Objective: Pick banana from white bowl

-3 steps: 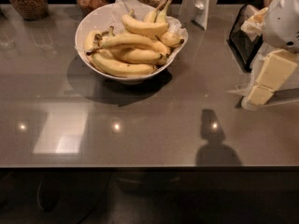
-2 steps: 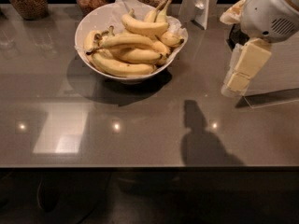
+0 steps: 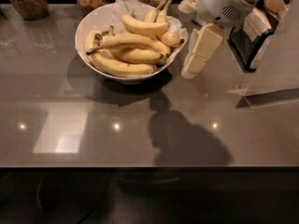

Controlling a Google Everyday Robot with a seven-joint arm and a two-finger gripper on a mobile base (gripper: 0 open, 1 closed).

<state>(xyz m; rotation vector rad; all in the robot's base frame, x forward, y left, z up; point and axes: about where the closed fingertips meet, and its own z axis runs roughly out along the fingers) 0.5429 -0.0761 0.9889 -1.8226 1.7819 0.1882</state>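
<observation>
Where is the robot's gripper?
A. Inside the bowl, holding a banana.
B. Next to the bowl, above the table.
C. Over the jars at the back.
B. The gripper hangs outside the bowl, above the table, and holds no banana.

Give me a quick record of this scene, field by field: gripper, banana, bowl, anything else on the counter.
gripper: hangs just right of the white bowl
banana: long, slender, lying across the other bananas, dark stem end leftward
white bowl: paper-lined, holding the bananas
glass jars: three, behind the bowl
status: banana not yet picked
</observation>
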